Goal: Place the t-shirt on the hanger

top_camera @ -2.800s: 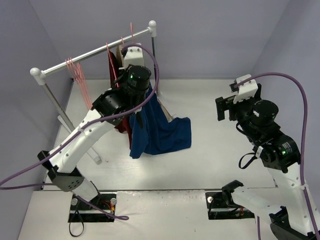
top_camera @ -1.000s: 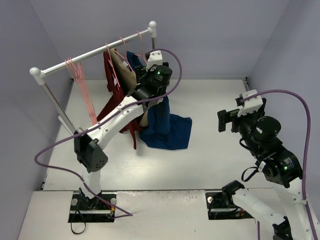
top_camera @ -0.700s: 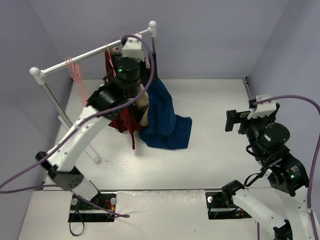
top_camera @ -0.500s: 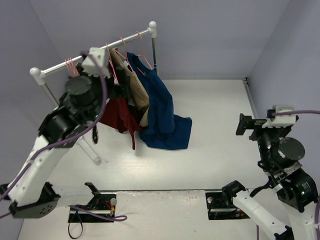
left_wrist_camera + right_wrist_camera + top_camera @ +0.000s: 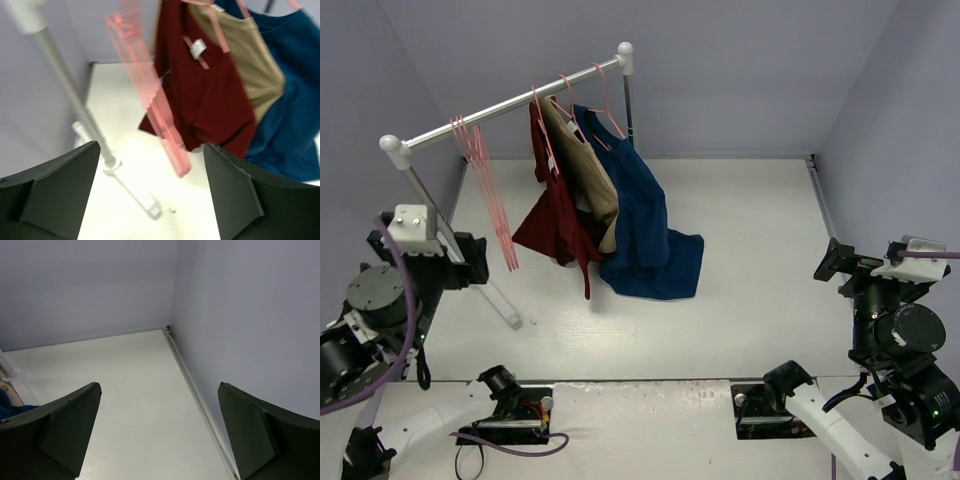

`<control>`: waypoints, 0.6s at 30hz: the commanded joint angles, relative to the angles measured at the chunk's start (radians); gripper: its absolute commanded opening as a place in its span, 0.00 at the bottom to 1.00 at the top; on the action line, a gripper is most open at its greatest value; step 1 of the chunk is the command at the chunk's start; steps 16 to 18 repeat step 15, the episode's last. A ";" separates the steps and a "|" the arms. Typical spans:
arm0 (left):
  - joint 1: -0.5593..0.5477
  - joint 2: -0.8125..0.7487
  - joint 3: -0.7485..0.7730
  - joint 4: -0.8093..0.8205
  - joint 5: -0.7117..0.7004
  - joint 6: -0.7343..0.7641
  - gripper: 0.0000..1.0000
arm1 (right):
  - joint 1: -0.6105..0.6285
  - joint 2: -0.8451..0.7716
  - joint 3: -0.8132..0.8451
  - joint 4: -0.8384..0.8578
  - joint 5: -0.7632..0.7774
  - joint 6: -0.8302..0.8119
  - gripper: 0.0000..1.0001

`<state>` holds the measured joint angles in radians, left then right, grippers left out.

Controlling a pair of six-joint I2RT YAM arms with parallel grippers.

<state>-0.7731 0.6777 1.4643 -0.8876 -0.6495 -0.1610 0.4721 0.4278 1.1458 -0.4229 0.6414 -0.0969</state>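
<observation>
The dark blue cloth t-shirt [image 5: 645, 210] hangs on a thin pink wire hanger [image 5: 608, 105] near the right end of the white metal rail [image 5: 500, 105]. Its bottom lies bunched on the white surface [image 5: 760, 250]. A tan shirt [image 5: 590, 180] covers its left side. The hanger's lower part is hidden inside the cloth. The left gripper [image 5: 152, 192] and right gripper [image 5: 160, 432] have their jaws spread wide, holding nothing.

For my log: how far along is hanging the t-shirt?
Done: the dark navy cloth t-shirt hangs from a thin pink wire hanger on the white rail. In hand: nothing; left hand and right hand are open, empty. Left: seemingly nothing.
</observation>
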 commanded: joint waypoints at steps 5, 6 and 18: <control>0.000 -0.044 -0.051 -0.062 -0.096 0.003 0.80 | 0.005 0.008 -0.007 0.072 0.058 0.055 1.00; 0.000 -0.043 -0.053 -0.062 -0.097 0.002 0.80 | 0.006 0.008 -0.005 0.072 0.058 0.054 1.00; 0.000 -0.013 -0.059 -0.059 -0.115 0.002 0.80 | 0.014 0.045 -0.005 0.073 0.018 0.073 1.00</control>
